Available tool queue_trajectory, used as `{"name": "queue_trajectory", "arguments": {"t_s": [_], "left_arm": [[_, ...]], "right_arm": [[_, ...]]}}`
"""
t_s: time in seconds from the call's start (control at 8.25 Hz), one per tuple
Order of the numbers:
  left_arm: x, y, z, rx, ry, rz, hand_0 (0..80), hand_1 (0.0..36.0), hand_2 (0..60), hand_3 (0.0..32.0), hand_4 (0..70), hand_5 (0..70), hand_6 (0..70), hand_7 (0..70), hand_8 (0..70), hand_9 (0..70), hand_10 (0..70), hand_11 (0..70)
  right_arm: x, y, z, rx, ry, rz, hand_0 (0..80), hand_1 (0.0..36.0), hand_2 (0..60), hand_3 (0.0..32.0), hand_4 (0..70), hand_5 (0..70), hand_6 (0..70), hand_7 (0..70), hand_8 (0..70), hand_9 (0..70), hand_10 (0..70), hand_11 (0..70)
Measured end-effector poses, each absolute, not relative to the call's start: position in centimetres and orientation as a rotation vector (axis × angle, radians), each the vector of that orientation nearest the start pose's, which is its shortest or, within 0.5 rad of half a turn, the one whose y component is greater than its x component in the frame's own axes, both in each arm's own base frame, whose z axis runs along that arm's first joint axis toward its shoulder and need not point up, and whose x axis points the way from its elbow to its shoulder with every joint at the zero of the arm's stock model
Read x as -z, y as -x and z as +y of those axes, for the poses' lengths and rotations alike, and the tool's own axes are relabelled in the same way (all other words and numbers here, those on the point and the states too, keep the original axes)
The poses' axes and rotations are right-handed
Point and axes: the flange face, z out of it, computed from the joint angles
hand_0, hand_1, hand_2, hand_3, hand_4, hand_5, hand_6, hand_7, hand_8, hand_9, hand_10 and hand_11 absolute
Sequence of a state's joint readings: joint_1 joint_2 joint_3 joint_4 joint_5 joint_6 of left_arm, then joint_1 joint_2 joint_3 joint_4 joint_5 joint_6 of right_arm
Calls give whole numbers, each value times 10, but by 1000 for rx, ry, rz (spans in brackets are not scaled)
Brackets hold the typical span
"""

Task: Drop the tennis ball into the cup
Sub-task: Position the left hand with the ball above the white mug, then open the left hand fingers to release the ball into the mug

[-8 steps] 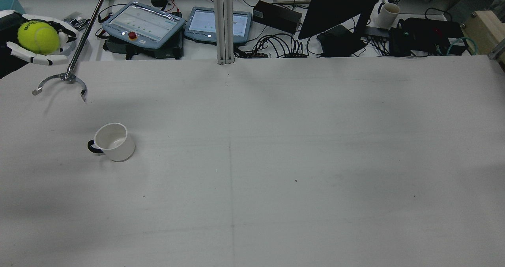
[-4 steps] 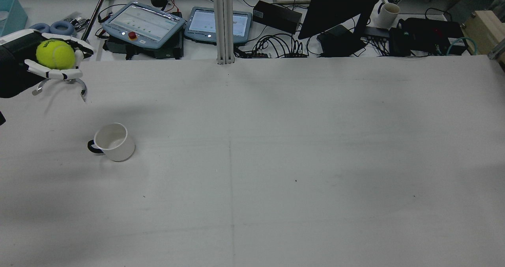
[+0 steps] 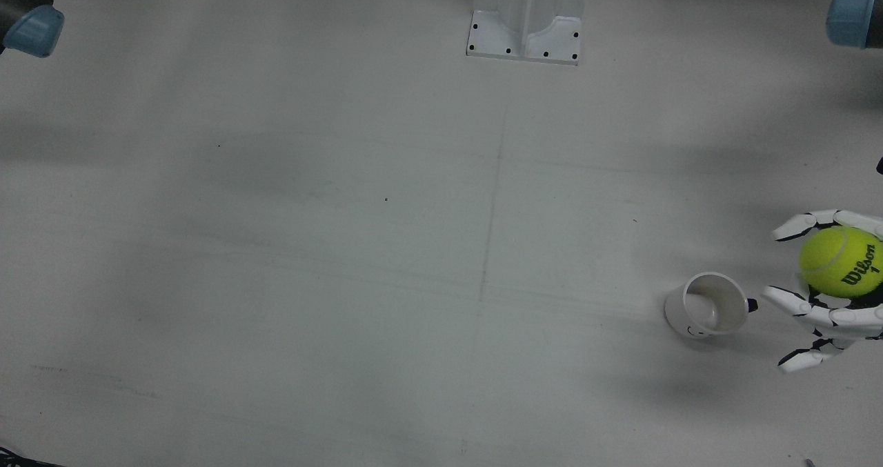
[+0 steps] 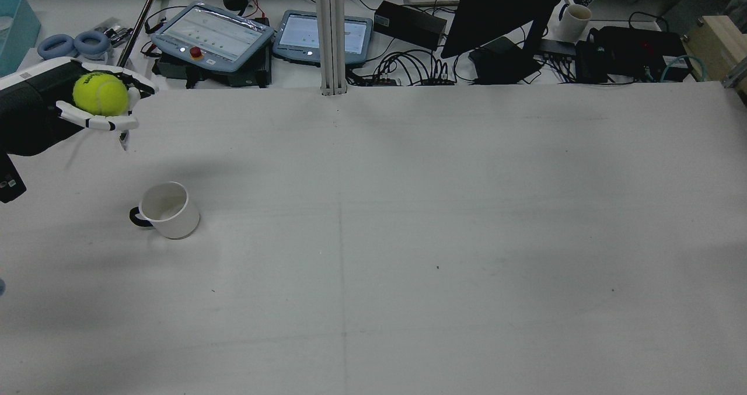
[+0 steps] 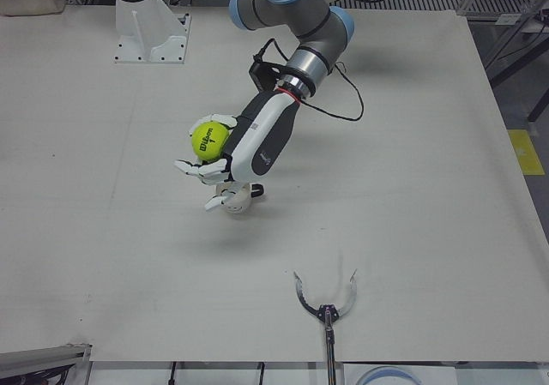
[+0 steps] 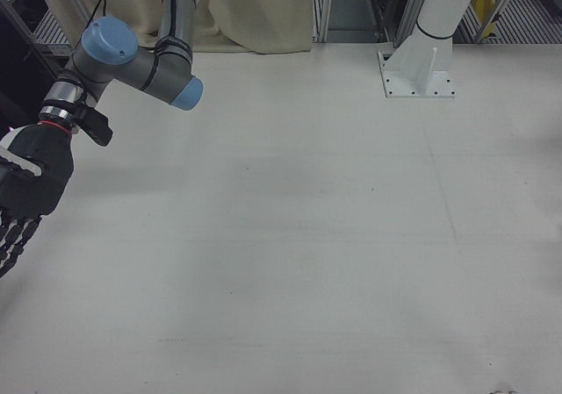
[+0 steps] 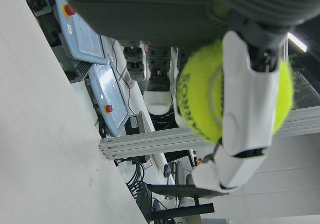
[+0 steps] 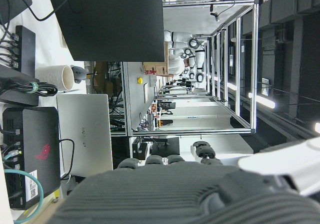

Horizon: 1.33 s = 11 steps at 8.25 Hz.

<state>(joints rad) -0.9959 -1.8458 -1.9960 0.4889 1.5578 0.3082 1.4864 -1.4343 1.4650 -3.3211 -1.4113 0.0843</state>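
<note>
My left hand (image 4: 99, 106) is shut on the yellow-green tennis ball (image 4: 100, 94) and holds it in the air over the far left of the table. The white cup (image 4: 166, 209) with a dark handle stands upright below, nearer and to the right. In the front view the ball (image 3: 841, 261) and left hand (image 3: 824, 308) sit just right of the cup (image 3: 710, 303). In the left-front view the hand (image 5: 219, 166) partly hides the cup (image 5: 240, 201). The left hand view shows the ball (image 7: 200, 104) behind a finger (image 7: 247, 114). My right hand (image 6: 22, 201) hangs open and empty at the right-front view's left edge.
A grabber tool with a metal claw (image 5: 324, 303) lies at the table edge near the left hand. The white pedestal (image 3: 526, 15) stands at the middle of one table edge. Teach pendants (image 4: 213, 33), cables and a monitor lie beyond the far edge.
In the rear view my left hand has carried the ball rightward and lower, in from the left edge and closer to the cup. The cup has not moved.
</note>
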Motion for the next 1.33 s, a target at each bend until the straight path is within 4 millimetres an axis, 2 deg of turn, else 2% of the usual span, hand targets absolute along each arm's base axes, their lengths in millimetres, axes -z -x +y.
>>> {"name": "queue_trajectory", "arguments": {"t_s": [0.12, 0.24, 0.36, 0.48, 0.61, 0.73, 0.85, 0.97, 1.09, 1.33], "left_arm": [[-396, -178, -521, 1545, 267, 2084, 599, 241, 317, 0, 482, 198, 700, 700, 592, 700, 90, 142], [-398, -182, -520, 1545, 271, 2078, 560, 206, 240, 0, 436, 159, 614, 700, 528, 700, 77, 120], [-399, -187, -519, 1542, 278, 2073, 584, 187, 0, 0, 297, 91, 276, 608, 245, 399, 31, 58], [-400, -190, -517, 1541, 280, 2072, 596, 229, 0, 0, 210, 53, 76, 378, 37, 121, 1, 15], [-400, -191, -517, 1536, 282, 2078, 612, 265, 0, 0, 131, 44, 26, 255, 1, 37, 0, 0], [-399, -193, -517, 1527, 285, 2089, 614, 271, 0, 0, 117, 39, 12, 248, 0, 35, 0, 0], [-398, -194, -518, 1521, 287, 2097, 621, 275, 0, 0, 120, 52, 36, 230, 1, 32, 0, 0], [-398, -193, -518, 1520, 287, 2100, 633, 287, 0, 0, 123, 43, 11, 233, 0, 32, 0, 0], [-403, -193, -516, 1520, 287, 2099, 629, 286, 6, 0, 108, 56, 61, 201, 8, 26, 0, 0], [-413, -190, -512, 1518, 288, 2102, 638, 302, 7, 0, 93, 48, 16, 216, 0, 29, 0, 0]], "right_arm": [[-685, -104, -543, 2297, 16, 1987, 0, 0, 0, 0, 0, 0, 0, 0, 0, 0, 0, 0], [-685, -104, -543, 2297, 16, 1987, 0, 0, 0, 0, 0, 0, 0, 0, 0, 0, 0, 0], [-685, -104, -543, 2297, 16, 1987, 0, 0, 0, 0, 0, 0, 0, 0, 0, 0, 0, 0], [-685, -104, -543, 2297, 16, 1987, 0, 0, 0, 0, 0, 0, 0, 0, 0, 0, 0, 0], [-685, -104, -543, 2297, 16, 1987, 0, 0, 0, 0, 0, 0, 0, 0, 0, 0, 0, 0], [-685, -104, -543, 2297, 16, 1987, 0, 0, 0, 0, 0, 0, 0, 0, 0, 0, 0, 0], [-685, -104, -543, 2297, 16, 1987, 0, 0, 0, 0, 0, 0, 0, 0, 0, 0, 0, 0], [-685, -104, -543, 2297, 16, 1987, 0, 0, 0, 0, 0, 0, 0, 0, 0, 0, 0, 0], [-685, -104, -543, 2297, 16, 1987, 0, 0, 0, 0, 0, 0, 0, 0, 0, 0, 0, 0], [-685, -104, -543, 2297, 16, 1987, 0, 0, 0, 0, 0, 0, 0, 0, 0, 0, 0, 0]]}}
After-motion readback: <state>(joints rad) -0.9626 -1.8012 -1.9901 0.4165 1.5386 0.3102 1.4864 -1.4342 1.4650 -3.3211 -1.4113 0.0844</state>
